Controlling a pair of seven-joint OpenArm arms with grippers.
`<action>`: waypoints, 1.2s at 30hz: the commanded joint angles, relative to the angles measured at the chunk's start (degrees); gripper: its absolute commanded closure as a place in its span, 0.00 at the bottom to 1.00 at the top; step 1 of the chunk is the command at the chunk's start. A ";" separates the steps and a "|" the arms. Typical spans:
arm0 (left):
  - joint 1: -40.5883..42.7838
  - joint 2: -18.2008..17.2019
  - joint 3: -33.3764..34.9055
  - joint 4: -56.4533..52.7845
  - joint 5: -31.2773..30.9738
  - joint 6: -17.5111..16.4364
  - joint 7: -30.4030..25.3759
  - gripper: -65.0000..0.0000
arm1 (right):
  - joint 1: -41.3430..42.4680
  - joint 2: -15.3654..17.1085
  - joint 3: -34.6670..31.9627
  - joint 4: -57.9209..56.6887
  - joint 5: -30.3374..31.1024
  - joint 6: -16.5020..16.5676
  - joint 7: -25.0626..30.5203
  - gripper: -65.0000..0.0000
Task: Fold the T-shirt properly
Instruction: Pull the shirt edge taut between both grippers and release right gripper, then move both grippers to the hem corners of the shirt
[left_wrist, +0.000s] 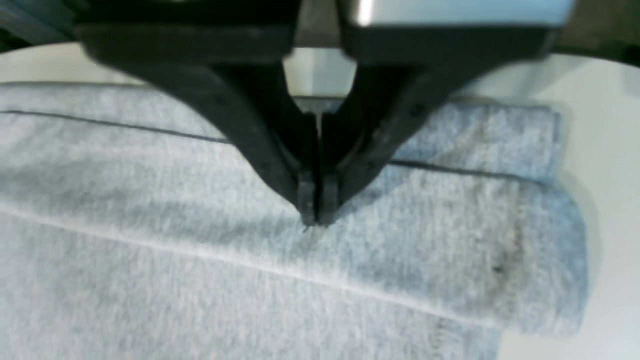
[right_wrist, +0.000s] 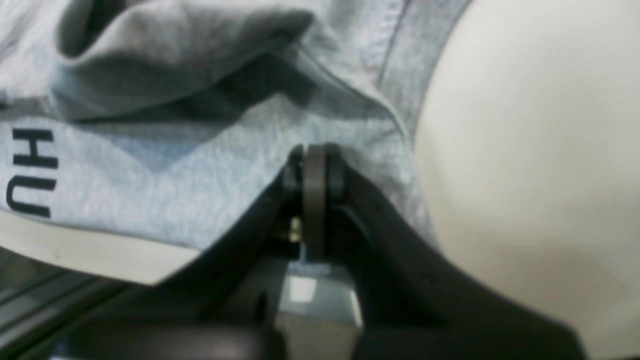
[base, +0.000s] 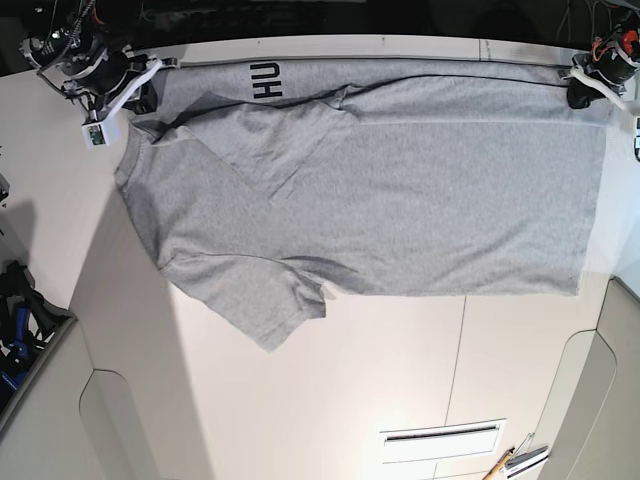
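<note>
T-shirt (base: 400, 190) lies spread across the white table (base: 350, 390), far edge folded over w/ black "HU" showing, left gripper (left_wrist: 316, 220) clenched on fabric at the hem end, right gripper (right_wrist: 315, 160) clenched on cloth near the sleeve.

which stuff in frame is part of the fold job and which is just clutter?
Part of the job:
- T-shirt, grey, spread on the table, far edge folded over
- left gripper, shut on the shirt's far corner
- right gripper, shut on the shirt near the black lettering

Just lying about:
- tools at the table's near edge
- blue and black gear at the side
</note>
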 joint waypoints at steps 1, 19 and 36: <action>0.98 -0.15 0.33 -0.07 0.66 -0.63 3.98 1.00 | -0.72 0.63 0.98 0.85 -0.39 -0.11 0.02 1.00; 2.56 0.61 0.22 2.84 -3.19 -6.29 5.31 1.00 | -0.48 0.61 4.07 2.73 3.74 0.31 0.09 1.00; 2.56 0.57 -14.21 19.80 -3.17 -6.43 4.76 0.61 | 13.57 2.32 4.07 13.94 -4.17 -0.72 5.77 0.45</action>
